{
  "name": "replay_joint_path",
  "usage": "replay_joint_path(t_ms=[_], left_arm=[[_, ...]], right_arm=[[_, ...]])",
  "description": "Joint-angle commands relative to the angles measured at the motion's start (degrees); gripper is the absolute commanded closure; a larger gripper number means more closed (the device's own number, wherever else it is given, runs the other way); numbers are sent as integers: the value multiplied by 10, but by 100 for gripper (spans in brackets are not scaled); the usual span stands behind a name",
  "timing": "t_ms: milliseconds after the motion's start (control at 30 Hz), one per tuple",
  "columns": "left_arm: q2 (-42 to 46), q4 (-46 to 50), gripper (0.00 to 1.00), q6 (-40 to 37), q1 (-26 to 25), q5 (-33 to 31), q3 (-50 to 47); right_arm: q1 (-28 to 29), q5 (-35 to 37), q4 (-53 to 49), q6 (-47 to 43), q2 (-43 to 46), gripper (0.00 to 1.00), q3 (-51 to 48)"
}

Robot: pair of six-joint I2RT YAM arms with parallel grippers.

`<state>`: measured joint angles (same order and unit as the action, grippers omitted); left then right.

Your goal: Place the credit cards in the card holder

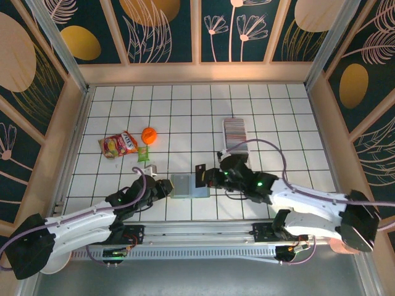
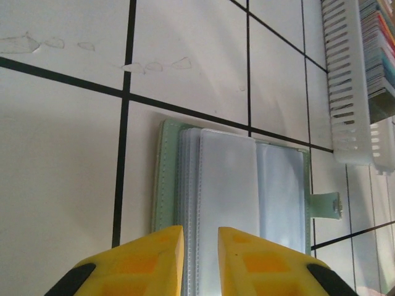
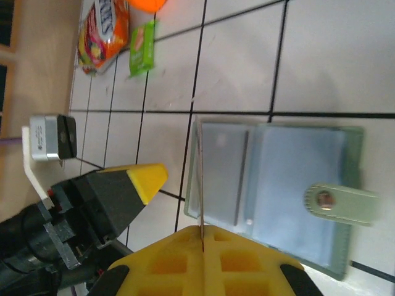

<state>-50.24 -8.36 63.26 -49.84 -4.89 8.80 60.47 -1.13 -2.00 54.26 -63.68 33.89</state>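
Your right hand (image 3: 202, 237) pinches a credit card (image 3: 201, 172) over the open card holder (image 3: 296, 179); your left hand (image 2: 200, 250) stands narrow at its edge.

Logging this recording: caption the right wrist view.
Right claw holds a credit card edge-on at the open card holder.

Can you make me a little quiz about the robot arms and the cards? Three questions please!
1. True or false: the card holder is folded shut.
2. Pick one. The right gripper is: A open and empty; B shut on a card; C shut on the card holder.
3. Where do the spare cards stand?

Key
1. False. It lies open.
2. B. The card stands on its edge over the open card holder.
3. In the white tray, beyond the card holder.
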Motion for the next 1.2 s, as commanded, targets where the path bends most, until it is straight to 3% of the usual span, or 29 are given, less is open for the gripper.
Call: replay_joint_path(t_ms=[0, 200, 667, 1167], left_arm=[[-9, -15, 80, 0, -1, 10, 7], [-22, -22, 80, -2, -2, 24, 5], [-52, -31, 74, -23, -2, 35, 14], [-65, -22, 72, -31, -1, 27, 18]], right_arm=[[26, 23, 92, 51, -56, 100, 7], [36, 51, 78, 56, -121, 100, 21], [33, 90, 88, 74, -141, 100, -3], [18, 56, 148, 68, -175, 100, -21]])
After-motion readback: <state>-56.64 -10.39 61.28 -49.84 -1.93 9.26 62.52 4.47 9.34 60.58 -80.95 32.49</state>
